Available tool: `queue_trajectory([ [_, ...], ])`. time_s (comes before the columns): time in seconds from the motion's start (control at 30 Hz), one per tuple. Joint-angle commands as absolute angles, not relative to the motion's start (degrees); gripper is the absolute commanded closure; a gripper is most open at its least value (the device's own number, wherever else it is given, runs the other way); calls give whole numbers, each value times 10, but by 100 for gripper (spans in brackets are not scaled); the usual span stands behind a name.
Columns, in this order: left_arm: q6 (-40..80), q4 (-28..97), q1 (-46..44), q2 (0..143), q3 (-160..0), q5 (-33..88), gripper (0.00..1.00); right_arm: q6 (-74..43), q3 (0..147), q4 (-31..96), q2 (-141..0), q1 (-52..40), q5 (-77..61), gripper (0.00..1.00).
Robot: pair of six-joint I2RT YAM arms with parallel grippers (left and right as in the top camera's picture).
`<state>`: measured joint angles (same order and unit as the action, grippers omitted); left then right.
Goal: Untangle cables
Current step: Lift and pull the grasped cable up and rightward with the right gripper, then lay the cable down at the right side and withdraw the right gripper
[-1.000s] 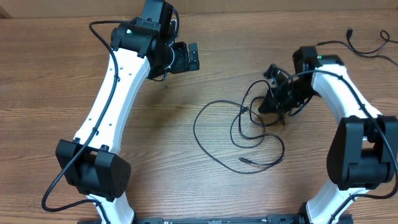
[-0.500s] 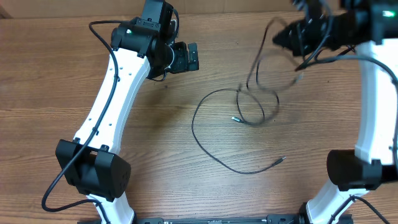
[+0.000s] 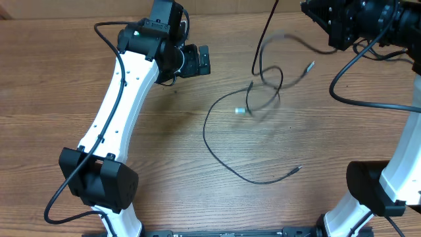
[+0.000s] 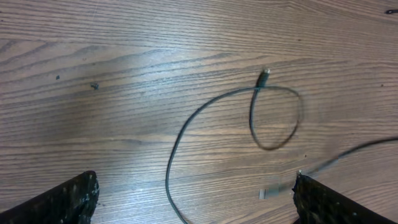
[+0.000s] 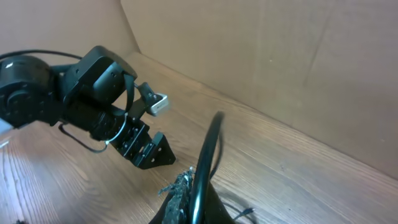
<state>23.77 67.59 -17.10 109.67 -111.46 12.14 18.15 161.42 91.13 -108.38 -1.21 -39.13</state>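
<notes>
Pinching the cables (image 5: 209,142), right end effector (image 5: 185,194); left end effector (image 3: 203,60) gaping, empty.

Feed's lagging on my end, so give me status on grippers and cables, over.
Left gripper open, empty. Right gripper raised, shut on cables; one part hanging, rest lying on table.
</notes>
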Motion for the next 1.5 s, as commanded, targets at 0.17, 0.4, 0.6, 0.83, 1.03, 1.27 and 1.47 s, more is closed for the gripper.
queue_trajectory([
  [0.17, 231, 675, -169, 1099, -1119, 118, 0, 103, 1625, 867, -1077, -15, -328, 96],
  [0.4, 231, 675, -169, 1099, -1119, 118, 0, 102, 1625, 869, -1077, -15, -215, 96],
  [0.6, 231, 675, -169, 1099, -1119, 118, 0, 61, 1624, 878, -1077, -9, -70, 96],
  [0.83, 231, 675, -169, 1099, -1119, 118, 0, 42, 1624, 884, -1077, 35, -51, 96],
  [1.03, 231, 675, -169, 1099, -1119, 118, 1, 40, 1623, 889, -1084, 83, -52, 96],
  [1.27, 231, 675, -169, 1099, -1119, 118, 0, 40, 1623, 910, -1122, 131, -52, 96],
  [1.47, 231, 675, -169, 1099, -1119, 118, 0, 40, 1623, 908, -1157, 152, -52, 96],
])
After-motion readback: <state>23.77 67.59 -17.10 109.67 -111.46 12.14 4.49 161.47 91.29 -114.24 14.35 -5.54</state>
